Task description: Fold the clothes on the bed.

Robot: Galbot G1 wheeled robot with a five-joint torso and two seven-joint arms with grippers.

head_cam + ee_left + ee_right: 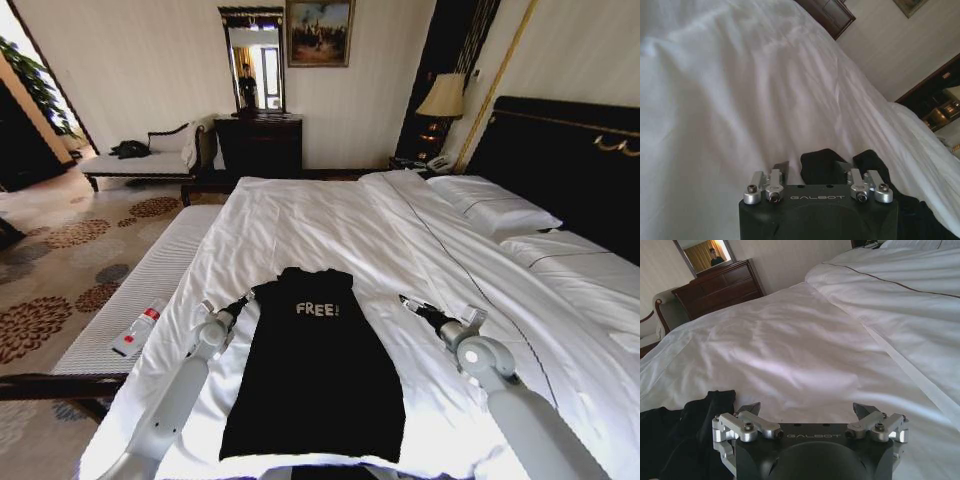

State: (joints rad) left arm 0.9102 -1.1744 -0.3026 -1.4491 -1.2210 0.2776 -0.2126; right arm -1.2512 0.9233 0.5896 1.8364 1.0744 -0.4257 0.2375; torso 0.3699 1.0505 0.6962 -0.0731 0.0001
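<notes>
The black T-shirt [318,375] lies flat on the near part of the bed [420,230], its hem closest to the robot and its collar end pointing away toward the far edge of the mattress, so its long axis runs straight out from the robot across the white duvet. The white "FREE" lettering [317,309] sits across the chest and reads upright in the head view. The sleeves appear tucked in, giving a narrow, roughly rectangular outline. The left gripper [243,299] is at the shirt's left shoulder; in the left wrist view its fingers [781,167] stand apart with dark fabric bunched between them. The right gripper [412,303] hovers low over bare sheet just right of the shirt, not touching it, its fingers [753,407] spread wide with nothing between them. White pillows [500,210] lie before the dark headboard [560,150] on the right.
</notes>
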